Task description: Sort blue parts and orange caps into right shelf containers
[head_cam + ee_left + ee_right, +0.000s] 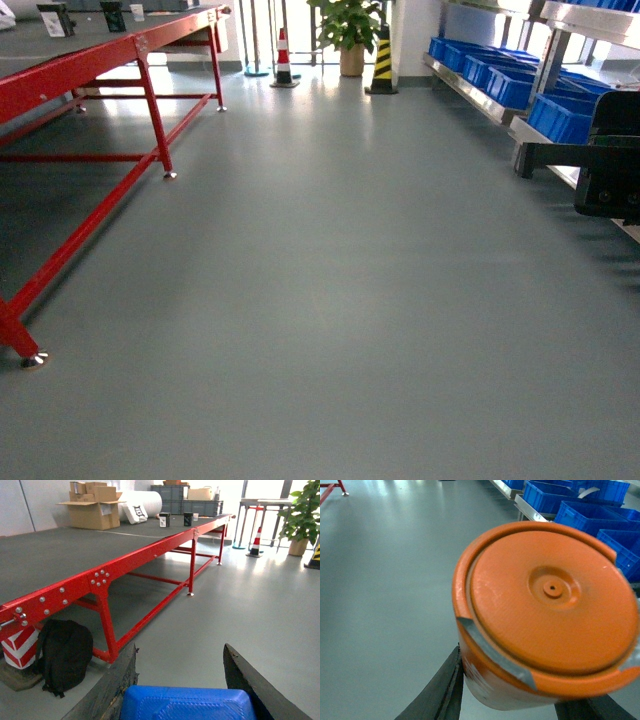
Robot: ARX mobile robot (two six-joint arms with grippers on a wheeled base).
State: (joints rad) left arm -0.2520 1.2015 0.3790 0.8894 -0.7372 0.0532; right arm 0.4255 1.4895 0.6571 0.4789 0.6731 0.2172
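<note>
Stretching away from the robot is a smooth grey floor (330, 300) with a soft sheen, bright where daylight falls on it at the far end of the room. Left of that floor stands a long red steel-framed table (110, 60) with a dark matte top; on its far end sit brown cardboard boxes (92, 505), a white roll (142, 502) and grey crates (192, 500). Under the table's near end lie a black fabric backpack (65, 655) and a red-and-white striped block (17, 647). Beyond the table stand a red-and-white traffic cone (284, 60), a yellow-and-black striped cone (382, 65) and a leafy green potted plant (350, 30).

Right of the floor, a metal shelf rack carries a row of blue open-topped plastic crates (510, 80).

The left gripper (180, 680) has its dark fingers clamped on a blue moulded plastic part (185, 705), held low in front of the table's edge. The right gripper (520, 700) is closed on a whitish round canister with an orange lid, its flat end face toward the camera, with the crates behind it.
</note>
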